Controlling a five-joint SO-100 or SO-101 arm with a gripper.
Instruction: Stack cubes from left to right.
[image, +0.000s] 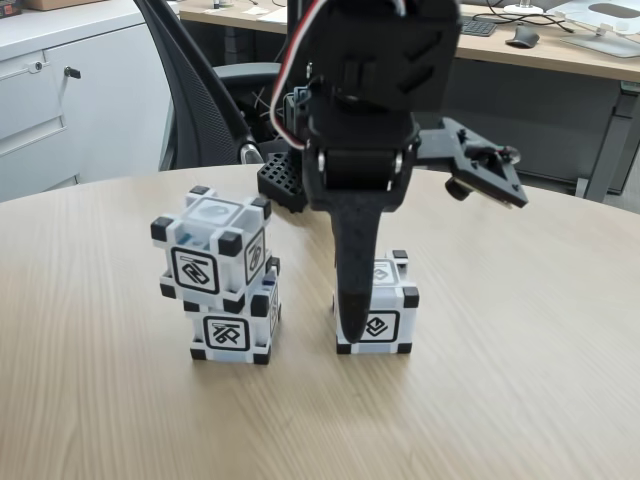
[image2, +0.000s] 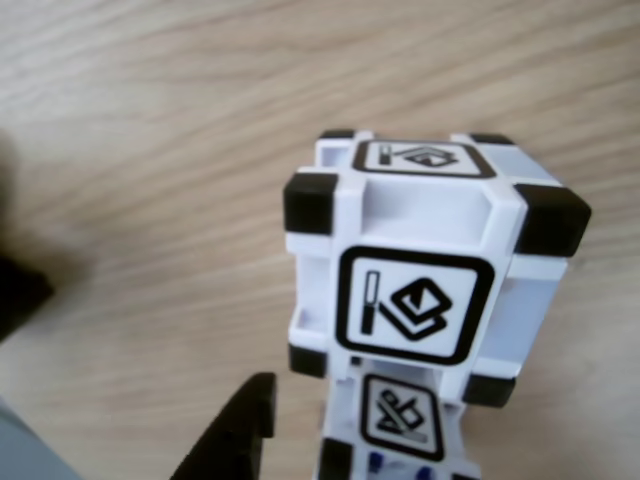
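Two cubes stand stacked at the left of the fixed view, the upper cube (image: 212, 250) resting slightly askew on the lower cube (image: 235, 328). A third cube (image: 385, 312) stands alone on the table to their right. My gripper (image: 432, 258) hangs over that third cube and is open. One black finger (image: 352, 270) points down in front of the cube's left side, and the wrist camera on its bracket sticks out to the right. In the other view, one cube (image2: 415, 300) sits on another cube (image2: 400, 415), with a black fingertip (image2: 240, 430) to their lower left, apart from them.
The round wooden table (image: 520, 380) has free room in front and to the right. A black perforated base block (image: 280, 185) sits at the table's far edge. An office chair (image: 200, 90) and a desk stand behind it.
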